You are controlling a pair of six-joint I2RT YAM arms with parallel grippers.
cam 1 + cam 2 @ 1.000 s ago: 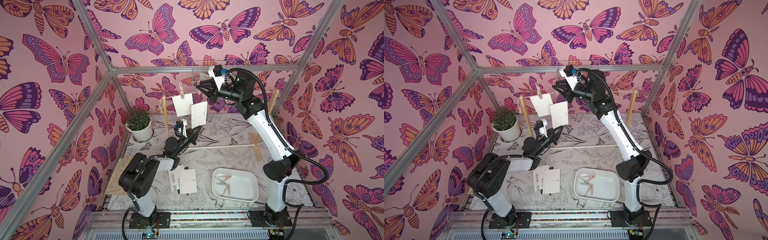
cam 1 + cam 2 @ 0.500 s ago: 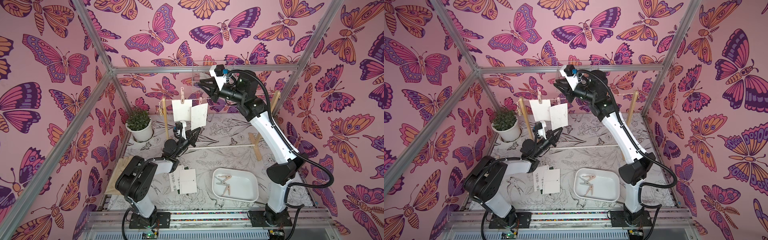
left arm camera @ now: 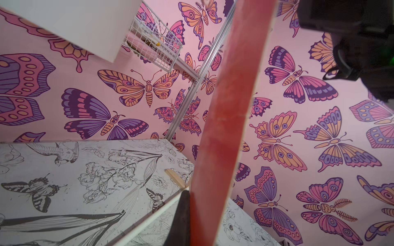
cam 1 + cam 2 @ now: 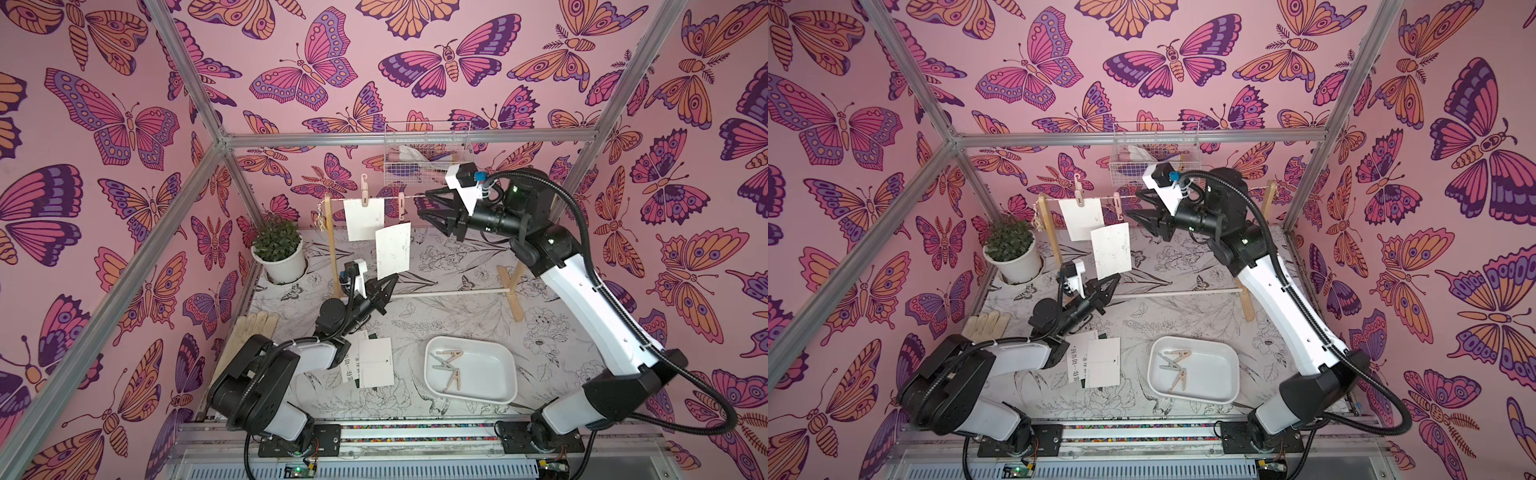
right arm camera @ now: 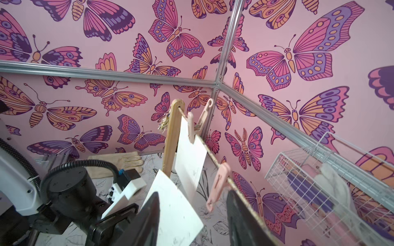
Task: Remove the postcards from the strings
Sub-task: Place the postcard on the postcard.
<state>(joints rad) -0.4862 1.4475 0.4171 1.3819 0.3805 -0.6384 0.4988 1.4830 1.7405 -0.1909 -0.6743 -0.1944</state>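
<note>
Postcards first: nearest me, a stack of postcards lies flat on the table, with a plain white one on top and one with black writing poking out beneath. Just beside it sits a white tray with a few clothespins inside.

Further in, the left gripper points upward, its jaws pinched together on the lower corner of a loose postcard. That card is white, tilted, and hangs below the string (from where I stand its top edge overlaps the card behind).

Behind it stands the wooden rack, and across its top runs the string. A pinned postcard, also white, hangs from it under a pink clothespin. A second clothespin dangles from the string on its own, just to the side.

Right next to that is the right gripper, up at string height with its jaws apart, the cord passing close by its upper finger.

At the very back, a wire basket hangs on the wall.
</note>
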